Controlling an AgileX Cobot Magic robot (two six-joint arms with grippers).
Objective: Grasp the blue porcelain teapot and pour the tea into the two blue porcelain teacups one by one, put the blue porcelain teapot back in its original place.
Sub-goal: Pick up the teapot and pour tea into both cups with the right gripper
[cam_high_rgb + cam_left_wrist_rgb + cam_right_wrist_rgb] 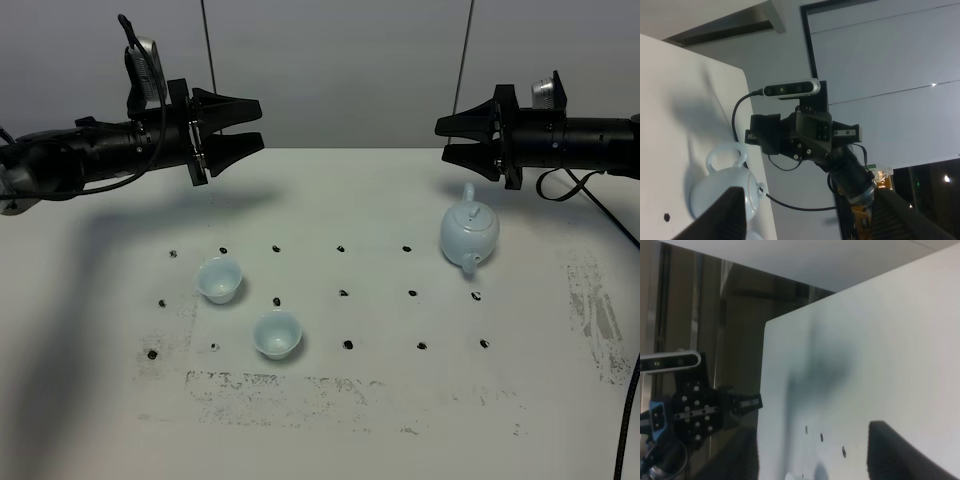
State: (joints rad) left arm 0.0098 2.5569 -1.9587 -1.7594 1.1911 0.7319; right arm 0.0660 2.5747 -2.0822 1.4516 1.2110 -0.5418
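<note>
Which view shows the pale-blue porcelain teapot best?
Exterior high: the pale-blue porcelain teapot shows whole, lid, spout and handle. Left wrist catches only its handle, lid and most of its belly; right wrist misses it.

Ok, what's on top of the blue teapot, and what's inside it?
The blue porcelain teapot has its knobbed lid seated on top, nothing else. The lid covers the opening, so whether any tea is inside cannot be seen.
</note>
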